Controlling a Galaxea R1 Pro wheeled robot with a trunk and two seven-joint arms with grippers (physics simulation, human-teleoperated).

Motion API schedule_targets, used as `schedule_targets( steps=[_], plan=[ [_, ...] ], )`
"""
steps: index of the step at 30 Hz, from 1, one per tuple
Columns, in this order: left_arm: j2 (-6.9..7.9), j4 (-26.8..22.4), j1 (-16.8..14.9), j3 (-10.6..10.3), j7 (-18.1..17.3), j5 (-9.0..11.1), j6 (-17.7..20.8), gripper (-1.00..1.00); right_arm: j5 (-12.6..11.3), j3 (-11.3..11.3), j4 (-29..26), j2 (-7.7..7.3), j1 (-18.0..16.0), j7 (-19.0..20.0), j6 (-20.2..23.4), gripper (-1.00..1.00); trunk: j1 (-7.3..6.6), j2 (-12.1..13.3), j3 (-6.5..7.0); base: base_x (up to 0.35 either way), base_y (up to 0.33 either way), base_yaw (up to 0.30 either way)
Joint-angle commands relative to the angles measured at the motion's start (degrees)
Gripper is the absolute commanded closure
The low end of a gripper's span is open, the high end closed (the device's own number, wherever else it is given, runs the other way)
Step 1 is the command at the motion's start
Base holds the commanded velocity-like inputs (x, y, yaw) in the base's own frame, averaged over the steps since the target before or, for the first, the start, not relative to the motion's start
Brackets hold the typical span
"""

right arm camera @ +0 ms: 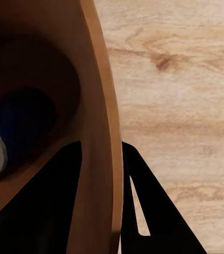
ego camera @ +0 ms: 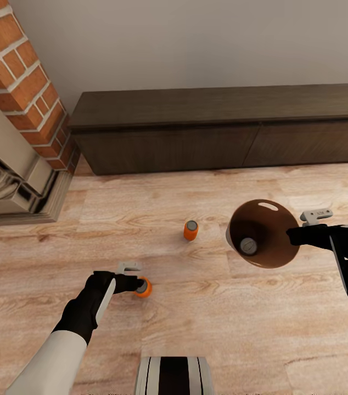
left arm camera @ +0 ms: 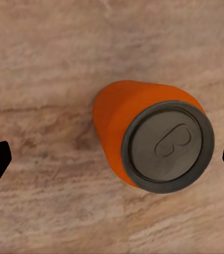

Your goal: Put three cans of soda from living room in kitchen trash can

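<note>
At the upper left of the head view the brick fireplace (ego camera: 23,104) juts out, with the long dark cabinet (ego camera: 223,129) running along the wall to the right edge. At lower left, the left tool (ego camera: 139,286) is down at the wood floor (ego camera: 207,329), fingers spread either side of an orange can (ego camera: 144,287) without touching it. A second orange can (ego camera: 190,230) stands at centre with bare floor all round. At right, the right tool (ego camera: 293,235) pinches the bin's (ego camera: 275,247) rim; the tilted bin holds a blue can (right arm camera: 16,132).
</note>
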Motion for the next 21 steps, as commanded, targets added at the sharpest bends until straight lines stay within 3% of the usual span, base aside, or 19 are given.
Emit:
schedule_targets(
  steps=[1, 6, 10, 15, 21],
  plan=[
    [0.0, -0.01, 0.0, 0.0, 0.0, 0.01, 0.0, -1.0, -0.5, 0.02, -0.02, 0.02, -0.03, 0.12, 0.11, 1.0, -0.01, 0.0, -0.08, 0.0, 0.0, 0.0],
    [0.0, 0.03, 0.0, 0.0, -0.06, 0.03, -0.01, -1.0, 2.24, 0.06, 0.0, 0.61, -0.03, 0.12, 0.11, 1.0, -0.01, 0.0, -0.38, 0.0, 0.0, 0.0],
    [-0.05, 0.03, 0.0, -0.69, -0.07, 0.05, -0.01, -1.0, 2.88, 0.07, -0.02, 1.02, -0.03, 0.12, 0.11, 1.0, -0.01, 0.0, -0.57, 0.0, 0.0, 0.0],
    [-0.1, -0.06, 0.0, -3.21, 0.02, 0.36, -0.04, -1.0, 3.24, 0.37, -0.02, 1.74, -0.03, 0.12, 0.11, 1.0, -0.01, 0.0, -0.77, 0.0, 0.0, 0.0],
    [-0.16, -0.13, 0.0, -3.71, -0.05, 0.53, -0.08, -1.0, 3.43, 1.96, -0.02, 1.91, -0.03, 0.12, 0.11, 1.0, -0.01, 0.0, -0.94, 0.0, 0.0, 0.0]
  ],
)
